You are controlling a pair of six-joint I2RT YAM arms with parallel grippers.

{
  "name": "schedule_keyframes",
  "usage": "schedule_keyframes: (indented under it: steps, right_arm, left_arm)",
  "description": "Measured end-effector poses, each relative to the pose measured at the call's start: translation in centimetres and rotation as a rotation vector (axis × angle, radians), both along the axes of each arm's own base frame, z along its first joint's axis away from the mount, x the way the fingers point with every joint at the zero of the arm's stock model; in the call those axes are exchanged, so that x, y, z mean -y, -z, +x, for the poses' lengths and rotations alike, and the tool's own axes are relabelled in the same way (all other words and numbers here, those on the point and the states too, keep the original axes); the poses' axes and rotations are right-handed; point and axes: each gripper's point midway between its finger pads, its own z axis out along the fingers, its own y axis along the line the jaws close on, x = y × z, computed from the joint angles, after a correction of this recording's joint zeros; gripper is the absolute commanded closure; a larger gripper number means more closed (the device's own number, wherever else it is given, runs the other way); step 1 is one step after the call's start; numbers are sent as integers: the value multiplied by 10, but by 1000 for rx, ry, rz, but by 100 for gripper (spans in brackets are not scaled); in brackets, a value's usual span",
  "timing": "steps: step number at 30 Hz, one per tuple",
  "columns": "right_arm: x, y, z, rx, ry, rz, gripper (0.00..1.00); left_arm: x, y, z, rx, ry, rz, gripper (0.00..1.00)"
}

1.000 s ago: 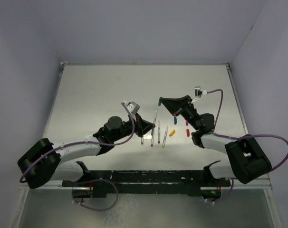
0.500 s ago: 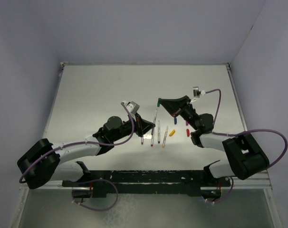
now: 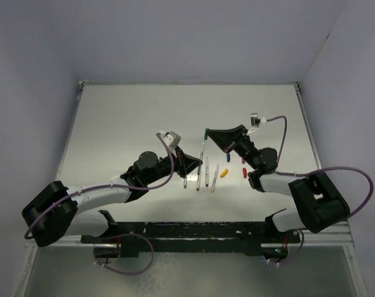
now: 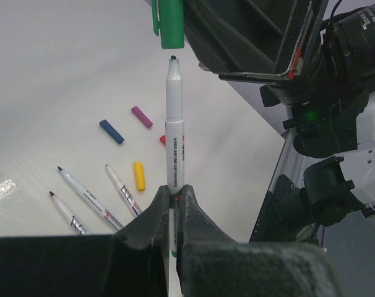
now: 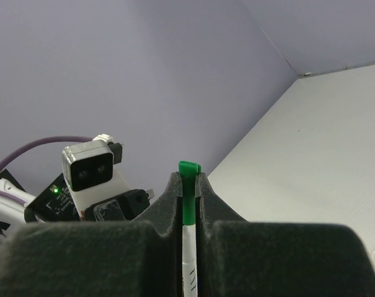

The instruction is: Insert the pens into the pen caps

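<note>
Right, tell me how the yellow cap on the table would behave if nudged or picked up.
The yellow cap looks rounded and lies on its side, so a nudge would probably roll it. It is tiny plastic, likely light and stiff. The table looks glossy, so it may skid.

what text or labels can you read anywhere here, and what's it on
Nothing can be read.
upright pen: red and dark print on the barrel, too blurred to read.
loose pens: barrel print, too small to read.
green cap: no print visible.
</note>
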Motion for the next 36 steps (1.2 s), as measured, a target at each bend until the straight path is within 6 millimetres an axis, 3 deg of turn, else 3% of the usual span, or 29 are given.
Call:
schedule_keyframes:
  steps: [14,36]
  right_arm:
    - [-9,16,-1,-50,-36,-15,100]
    - [-9,15,-1,-47,-37,-14,100]
  left_arm:
    - [1,0,-1,-9,3,-5,100]
    - [-5,13,-8,-43,10,7,100]
